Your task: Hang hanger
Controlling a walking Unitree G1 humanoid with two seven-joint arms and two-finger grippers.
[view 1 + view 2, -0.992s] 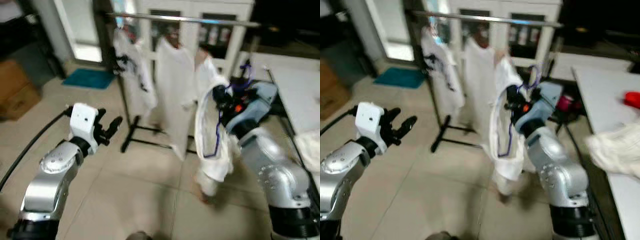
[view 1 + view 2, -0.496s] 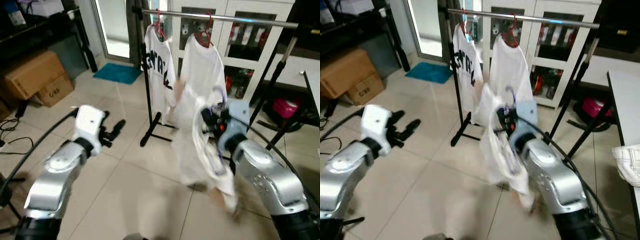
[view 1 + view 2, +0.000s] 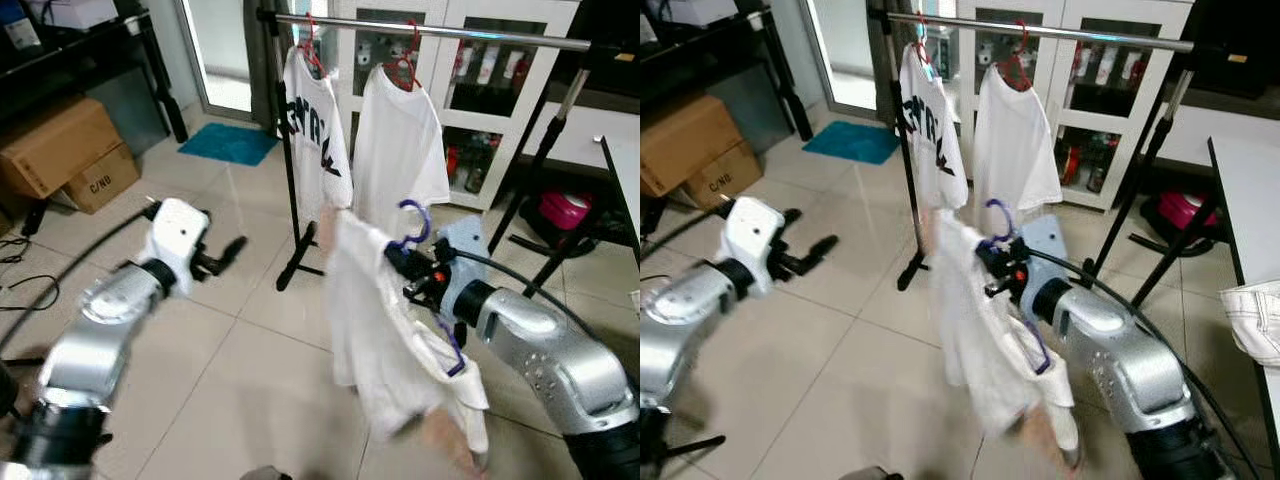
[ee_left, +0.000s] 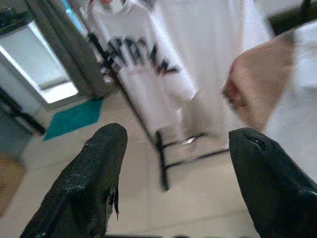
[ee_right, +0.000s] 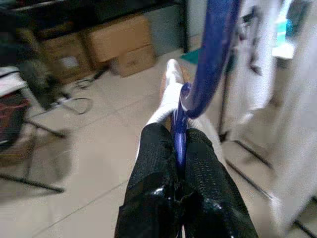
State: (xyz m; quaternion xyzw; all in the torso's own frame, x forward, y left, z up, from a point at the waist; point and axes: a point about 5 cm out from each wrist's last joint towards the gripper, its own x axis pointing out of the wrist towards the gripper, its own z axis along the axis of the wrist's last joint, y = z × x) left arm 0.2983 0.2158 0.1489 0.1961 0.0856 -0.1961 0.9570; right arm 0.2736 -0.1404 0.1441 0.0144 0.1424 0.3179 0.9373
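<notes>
While my right gripper (image 5: 179, 144) is clamped on the purple hanger (image 3: 418, 222), fingers pressed together around its neck, I see the hook pointing up and the hanger's lower bar trailing down toward 5 o'clock. A white shirt (image 3: 385, 330) drapes from that hanger, hanging in front of my right arm and somewhat blurred at its lower edge. At 12 o'clock from the gripper stands the rack (image 3: 440, 30), its rail well above the hook and not touching it. Two shirts already hang there on red hangers: a printed shirt (image 3: 315, 140) at about 11 o'clock and a plain shirt (image 3: 398, 150) just beside it. My left gripper (image 4: 173, 163) is out at 9 o'clock, fingers spread wide apart and holding nothing, above the tiled floor (image 3: 240, 350). Cardboard boxes (image 3: 70, 150) sit farther off at 10 o'clock.
</notes>
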